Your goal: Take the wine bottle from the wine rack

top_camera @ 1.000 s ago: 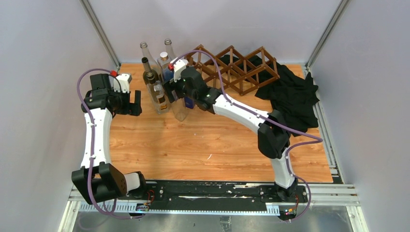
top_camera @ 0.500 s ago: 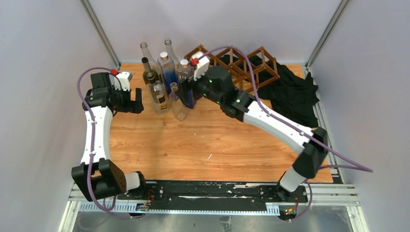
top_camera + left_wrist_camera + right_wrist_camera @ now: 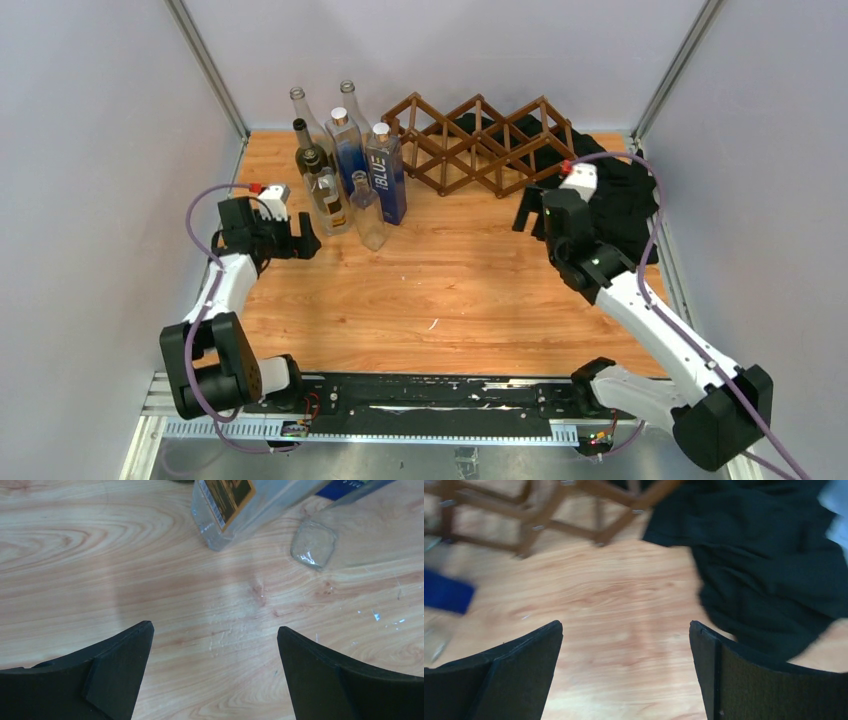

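Observation:
The dark brown wine rack (image 3: 480, 140) stands at the back middle, and I see no bottle in its cells. Its slats show at the top of the right wrist view (image 3: 574, 505). Several bottles stand upright left of it. Among them are a blue bottle (image 3: 386, 175), a labelled clear bottle (image 3: 328, 195) and a small clear bottle (image 3: 368, 212). My left gripper (image 3: 300, 240) is open and empty, just left of the bottles, low over the wood (image 3: 214, 627). My right gripper (image 3: 530, 210) is open and empty in front of the rack's right end (image 3: 625, 625).
A black cloth (image 3: 615, 200) lies crumpled at the back right behind and beside the right gripper, and it shows in the right wrist view (image 3: 764, 555). The bottle bases (image 3: 225, 510) stand close ahead of the left fingers. Grey walls close in the wooden table (image 3: 440, 290).
My right arm has swung away from the bottle group to the right, ending near the cloth; the blue bottle now stands free. My left gripper has moved nearer and slightly right.

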You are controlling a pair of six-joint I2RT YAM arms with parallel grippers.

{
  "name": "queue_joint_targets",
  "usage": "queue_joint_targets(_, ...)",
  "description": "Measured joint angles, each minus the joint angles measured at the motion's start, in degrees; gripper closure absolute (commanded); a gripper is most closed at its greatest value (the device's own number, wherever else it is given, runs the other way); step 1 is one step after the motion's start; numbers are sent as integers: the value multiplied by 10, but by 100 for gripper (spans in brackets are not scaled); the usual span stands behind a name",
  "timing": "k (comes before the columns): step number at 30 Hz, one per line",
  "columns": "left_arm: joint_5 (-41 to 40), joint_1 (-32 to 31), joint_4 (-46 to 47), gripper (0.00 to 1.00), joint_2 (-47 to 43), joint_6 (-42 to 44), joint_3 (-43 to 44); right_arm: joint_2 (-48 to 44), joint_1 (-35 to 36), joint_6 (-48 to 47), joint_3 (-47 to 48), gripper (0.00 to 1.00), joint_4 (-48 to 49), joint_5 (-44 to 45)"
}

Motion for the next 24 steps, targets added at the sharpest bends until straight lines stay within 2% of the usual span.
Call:
queue_joint_targets(2,9,-3,75,0,-20,-10,-59,-29,-27,26,-43,0,-1,61)
queue_joint_targets(6,5,-28,176,0,-42,-22,-122,-73,-50,44,-132,0,25,167)
queue_joint_targets(11,-8,-75,335,0,-43,-45,-177,-67,-101,59,-207,0,66,271)
queue_joint_targets(14,-16,-93,412,0,-40,-44,-208,-51,-135,79,-223,0,85,302)
queue_joint_targets(18,-30,-113,492,0,-13,-34,-229,-49,-172,83,-294,0,180,324)
queue_joint_targets(21,-40,-114,562,0,16,-31,-249,-27,-189,54,-348,0,265,323)
queue_joint_targets(24,-54,-113,616,0,33,-32,-283,10,-193,6,-353,0,320,322)
